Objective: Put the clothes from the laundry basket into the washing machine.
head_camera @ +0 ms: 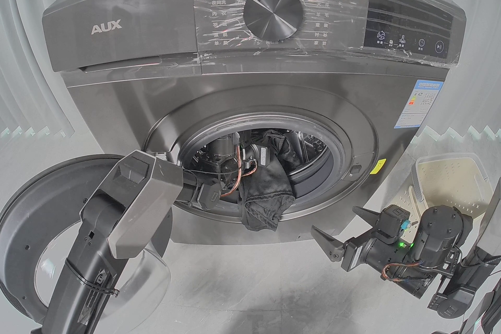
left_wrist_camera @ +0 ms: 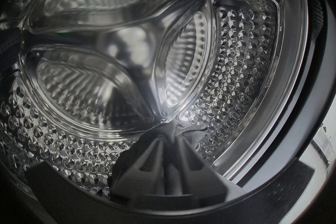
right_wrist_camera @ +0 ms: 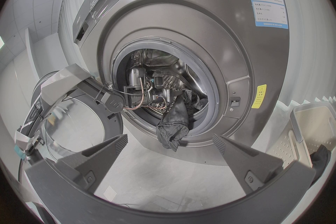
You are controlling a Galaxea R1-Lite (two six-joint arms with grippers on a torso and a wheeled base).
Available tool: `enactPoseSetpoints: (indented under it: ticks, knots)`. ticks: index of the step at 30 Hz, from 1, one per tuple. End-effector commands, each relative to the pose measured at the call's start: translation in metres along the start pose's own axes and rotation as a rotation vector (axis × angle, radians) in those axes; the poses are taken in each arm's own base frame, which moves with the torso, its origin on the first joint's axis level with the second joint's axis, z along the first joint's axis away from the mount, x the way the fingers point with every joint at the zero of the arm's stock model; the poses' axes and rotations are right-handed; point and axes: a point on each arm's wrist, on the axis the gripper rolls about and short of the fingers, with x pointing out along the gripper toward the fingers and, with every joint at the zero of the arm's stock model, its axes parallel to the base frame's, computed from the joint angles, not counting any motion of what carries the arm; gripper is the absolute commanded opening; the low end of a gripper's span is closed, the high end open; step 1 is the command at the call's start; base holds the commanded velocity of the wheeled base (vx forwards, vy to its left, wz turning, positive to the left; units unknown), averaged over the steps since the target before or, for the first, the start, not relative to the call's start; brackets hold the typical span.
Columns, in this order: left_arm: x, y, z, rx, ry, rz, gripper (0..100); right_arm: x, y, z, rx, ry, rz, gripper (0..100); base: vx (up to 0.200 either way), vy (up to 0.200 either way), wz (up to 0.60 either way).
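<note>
A dark garment (head_camera: 263, 189) drapes over the lower rim of the washing machine (head_camera: 130, 105) opening, one end hanging outside and the other inside the drum (left_wrist_camera: 238, 70). My left arm reaches through the opening, and my left gripper (left_wrist_camera: 169, 137) is shut on the garment's inner end (left_wrist_camera: 140, 151) just above the drum floor. My right gripper (head_camera: 347, 228) hangs open and holds nothing, low in front of the machine and right of the opening; its fingers (right_wrist_camera: 101, 154) are spread wide. The white laundry basket (head_camera: 451, 178) stands to the right with a dark cloth (right_wrist_camera: 320, 158) inside it.
The round door (head_camera: 47, 215) is swung open at the left, beside my left arm. Pale floor (head_camera: 250, 283) lies open in front of the machine. White curtains hang behind and to both sides.
</note>
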Motion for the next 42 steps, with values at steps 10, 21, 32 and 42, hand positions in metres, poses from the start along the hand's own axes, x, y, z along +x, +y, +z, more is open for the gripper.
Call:
enactPoseSetpoints:
  ticks: [10,21,32,42]
  knots:
    - [-0.03,-0.014,-0.008,-0.06,0.147,-0.107,100,0.0,0.0,0.0,0.0,0.0,0.0,100,0.0,0.0,0.0]
    - [-0.059,-0.02,-0.023,-0.06,0.27,-0.203,100,0.0,0.0,0.0,0.0,0.001,0.002,100,0.0,0.0,0.0]
    - [-0.06,-0.018,-0.042,-0.059,0.319,-0.199,0,0.0,0.001,0.0,0.0,-0.001,0.002,100,0.0,0.0,0.0]
    - [-0.054,-0.017,-0.032,-0.051,0.271,-0.187,0,0.0,0.0,0.0,0.0,-0.001,0.0,100,0.0,0.0,0.0]
